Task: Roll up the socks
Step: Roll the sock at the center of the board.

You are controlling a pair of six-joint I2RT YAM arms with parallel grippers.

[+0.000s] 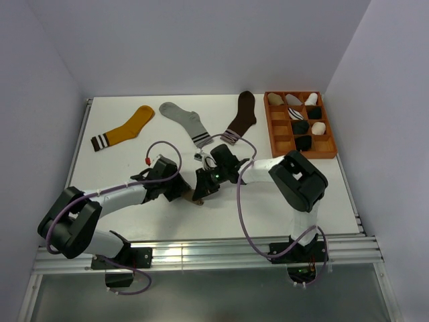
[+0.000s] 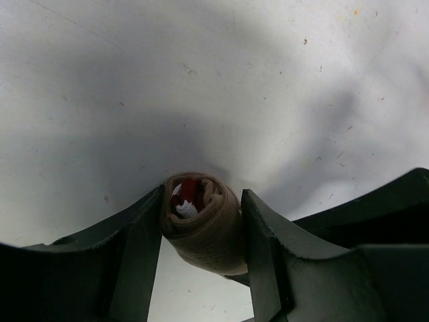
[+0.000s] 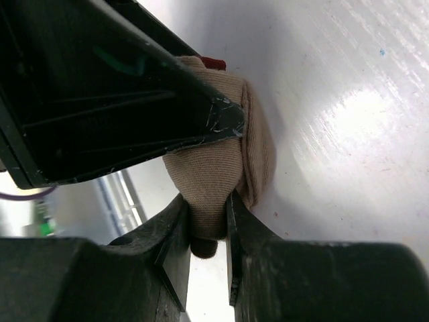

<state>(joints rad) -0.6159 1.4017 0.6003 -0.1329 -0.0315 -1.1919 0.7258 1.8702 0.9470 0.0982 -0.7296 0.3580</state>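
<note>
While left gripper (image 2: pixel 201 204), right gripper (image 3: pixel 206 209) clamp taupe sock (image 2: pixel 213 240), roll obscured.

Robotics lab test cell: plain white walls (image 1: pixel 201 40) enclose a white table (image 1: pixel 201 221), left arm (image 1: pixel 114 196) and right arm (image 1: pixel 298 181) bolted to aluminium rails (image 1: pixel 214 258) at the table's near edge.

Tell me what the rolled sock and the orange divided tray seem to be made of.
The rolled taupe sock looks like soft matte knit fabric: fine ribbing shows, and it squashes where it is pinched. The orange tray is probably rigid matte plastic, judging by its even colour and thin straight walls, though painted wood is possible.
</note>
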